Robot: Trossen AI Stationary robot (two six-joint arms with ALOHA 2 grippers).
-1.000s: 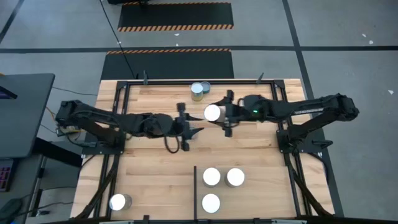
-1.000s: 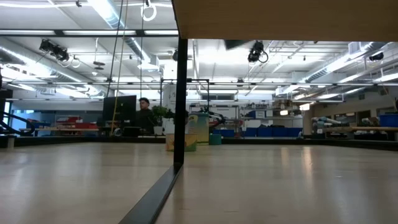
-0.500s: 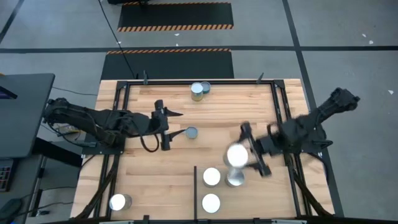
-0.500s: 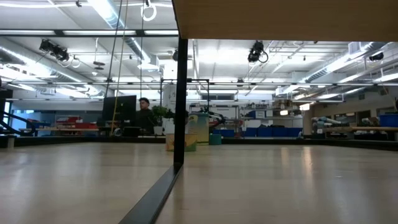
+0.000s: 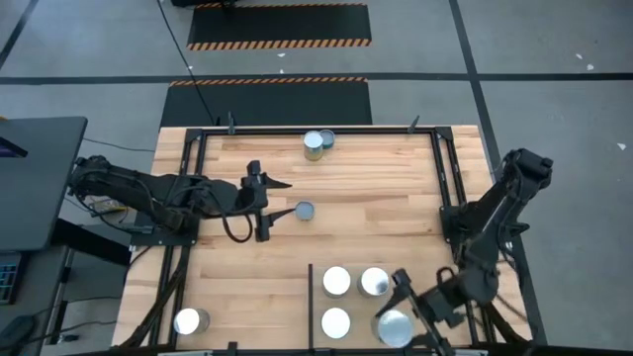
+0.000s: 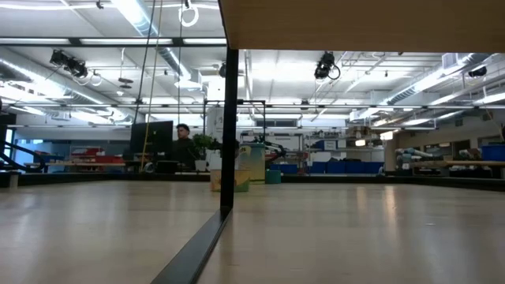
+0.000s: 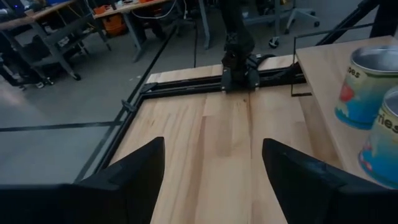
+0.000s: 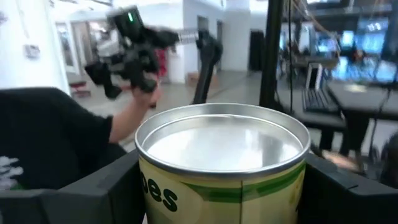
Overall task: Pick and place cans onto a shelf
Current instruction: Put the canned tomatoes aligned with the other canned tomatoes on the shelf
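Tabletop changes: right gripper carried its clamped can shelfward (left gripper spread).

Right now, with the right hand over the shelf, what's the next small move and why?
Probably lower the right hand and release its can: it sits between the fingers at the shelf's fourth spot, beside three placed cans.

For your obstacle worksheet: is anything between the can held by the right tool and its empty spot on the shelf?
Nothing visible. The right tool holds the can right over the free corner of the shelf, beside three cans already placed.
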